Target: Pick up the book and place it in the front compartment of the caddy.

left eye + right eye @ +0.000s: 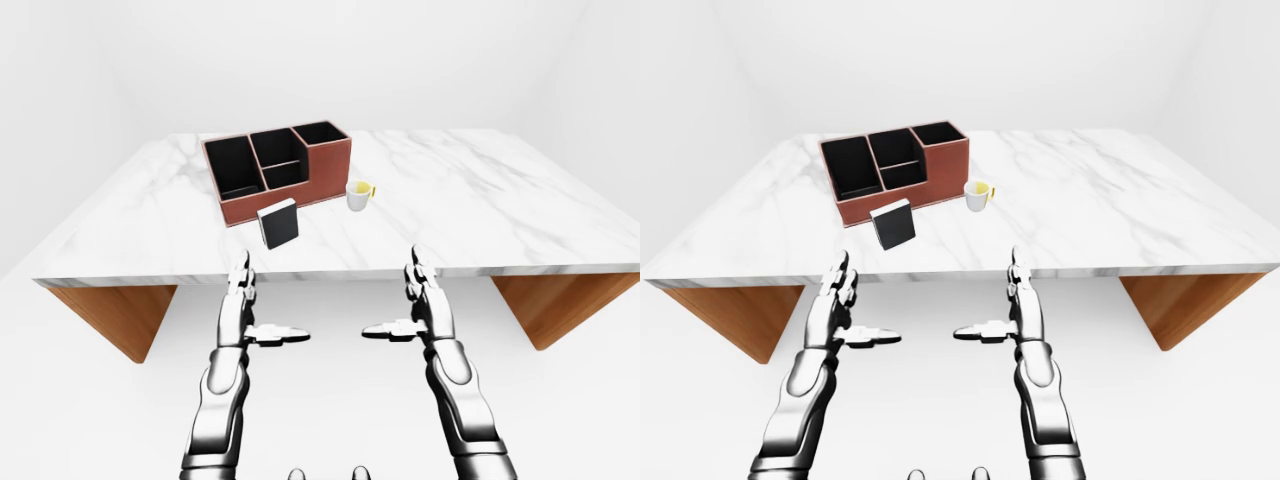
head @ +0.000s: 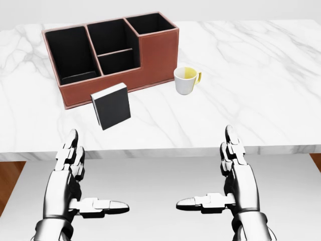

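Marble-topped table (image 1: 480, 190), plain white room

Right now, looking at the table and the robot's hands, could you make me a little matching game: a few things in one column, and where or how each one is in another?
Things:
1. book
2. caddy
3. mug
4. left hand

Places or states, by the head view:
A. white with a yellow inside, right of the caddy
B. open, below the table edge, holding nothing
C. reddish-brown outside, dark compartments
D. dark cover, standing tilted just below the caddy

Pairs: 1-D, 2-C, 3-A, 4-B
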